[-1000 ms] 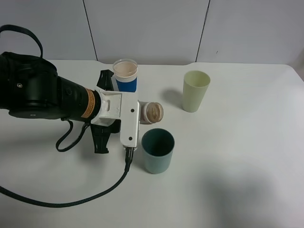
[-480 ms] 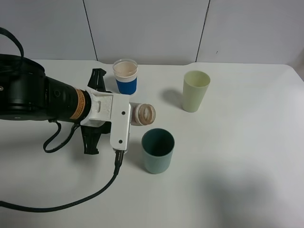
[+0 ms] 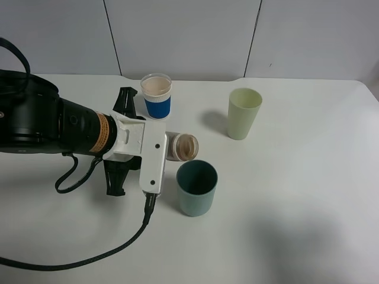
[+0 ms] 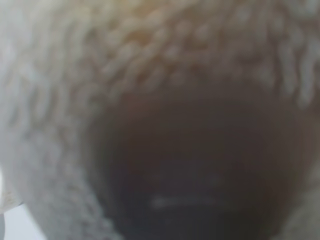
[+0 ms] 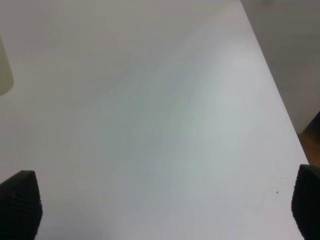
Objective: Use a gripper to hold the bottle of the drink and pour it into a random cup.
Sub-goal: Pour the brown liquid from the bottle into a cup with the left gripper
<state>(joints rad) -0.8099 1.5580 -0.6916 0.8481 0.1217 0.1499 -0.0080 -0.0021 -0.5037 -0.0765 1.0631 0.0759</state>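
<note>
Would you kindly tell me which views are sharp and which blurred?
Exterior high view: sharp, evenly lit, soft shadow left of the pale yellow-green plastic cup. Left wrist view: soft and partly blurred, a pale grey-beige bumpy texture around a dark brown blur. Right wrist view: fairly sharp, gentle sheen on the white table.

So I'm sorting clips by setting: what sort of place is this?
Likely a robotics lab test bench, not a kitchen: a white table against plain wall panels, a black-wrapped robot arm trailing a cable, and only a small bottle, teal cup, yellow-green cup and blue-sleeved cup set out.
</note>
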